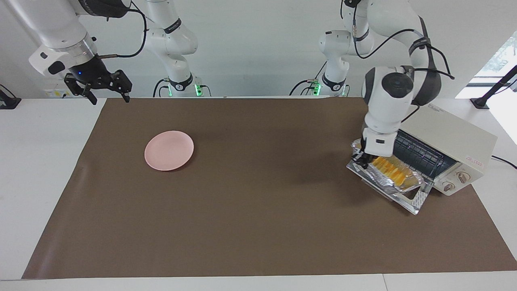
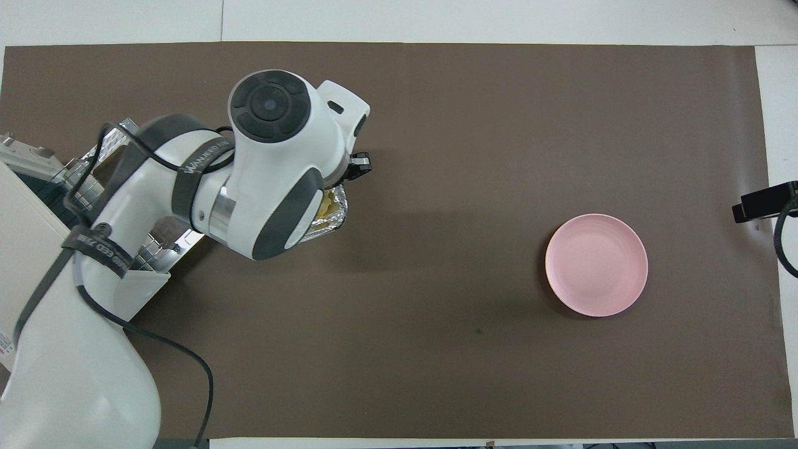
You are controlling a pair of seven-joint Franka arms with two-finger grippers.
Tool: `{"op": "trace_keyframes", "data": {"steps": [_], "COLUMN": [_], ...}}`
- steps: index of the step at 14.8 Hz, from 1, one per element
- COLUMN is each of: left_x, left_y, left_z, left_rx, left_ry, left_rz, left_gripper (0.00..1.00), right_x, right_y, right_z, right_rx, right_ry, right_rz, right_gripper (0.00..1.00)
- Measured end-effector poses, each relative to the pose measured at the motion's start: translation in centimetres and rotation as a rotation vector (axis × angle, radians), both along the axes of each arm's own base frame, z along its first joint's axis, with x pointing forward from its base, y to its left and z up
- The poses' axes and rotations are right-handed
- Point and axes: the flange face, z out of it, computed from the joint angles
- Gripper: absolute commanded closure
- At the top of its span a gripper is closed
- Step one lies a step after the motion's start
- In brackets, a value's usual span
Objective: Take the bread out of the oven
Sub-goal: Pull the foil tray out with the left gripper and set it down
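The cream-white oven stands at the left arm's end of the table with its glass door dropped open. The golden-yellow bread lies in a silver foil tray that is held in the air, lifted off the open door, in front of the wire rack. My left gripper is at the tray's end nearest the table's middle, shut on its foil rim. In the overhead view the left arm hides most of the tray and bread. My right gripper is open and empty, waiting raised over the table's right-arm end.
A pink plate lies on the brown mat toward the right arm's end; it also shows in the overhead view. The oven's side sits at the mat's edge. A cable runs from the oven.
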Motion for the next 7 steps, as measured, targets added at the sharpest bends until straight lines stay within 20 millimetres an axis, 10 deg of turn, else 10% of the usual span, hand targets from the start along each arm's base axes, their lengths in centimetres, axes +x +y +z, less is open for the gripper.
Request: {"op": "trace_keyframes", "data": {"steps": [7], "left_x": [-2.9], "left_y": [-6.9], "left_z": [-8.5], "left_rx": [0.005], "left_ry": [0.039], "left_rz": [-0.084], "left_gripper": [0.95], "right_x": [0.0], "right_y": [0.0], "right_z": [0.0], "right_rx": [0.0], "right_ry": [0.0], "right_rz": [0.0], "right_gripper": [0.0]}}
